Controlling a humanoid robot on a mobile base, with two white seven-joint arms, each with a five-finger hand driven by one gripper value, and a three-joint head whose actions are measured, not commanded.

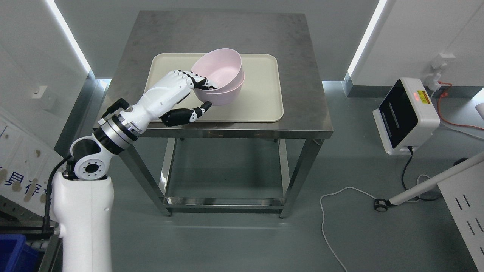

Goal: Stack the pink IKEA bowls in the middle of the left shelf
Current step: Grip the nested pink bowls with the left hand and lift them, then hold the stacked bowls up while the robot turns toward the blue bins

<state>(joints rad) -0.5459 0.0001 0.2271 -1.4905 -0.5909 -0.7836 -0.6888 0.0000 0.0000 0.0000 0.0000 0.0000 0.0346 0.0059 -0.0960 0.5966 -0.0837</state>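
Steel table (pixel 295 56): bears cream tray (pixel 261 94), grey floor below.
Left hand (pixel 181 96): fingers curled on tilted upper pink bowl (pixel 219 66), nested in lower bowl (pixel 227 96).

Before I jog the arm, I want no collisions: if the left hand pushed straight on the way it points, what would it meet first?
The left hand points up-right at the stacked pink bowls on the tray. Its fingers already appear to touch the bowls, so it would push them first.

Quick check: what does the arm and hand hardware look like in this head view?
Only the left arm shows: glossy white shells, black joint housings, a silver ribbed wrist ring and a black cable along the upper arm. The left hand has a white back with white knuckle segments, black fingertips and a black thumb.
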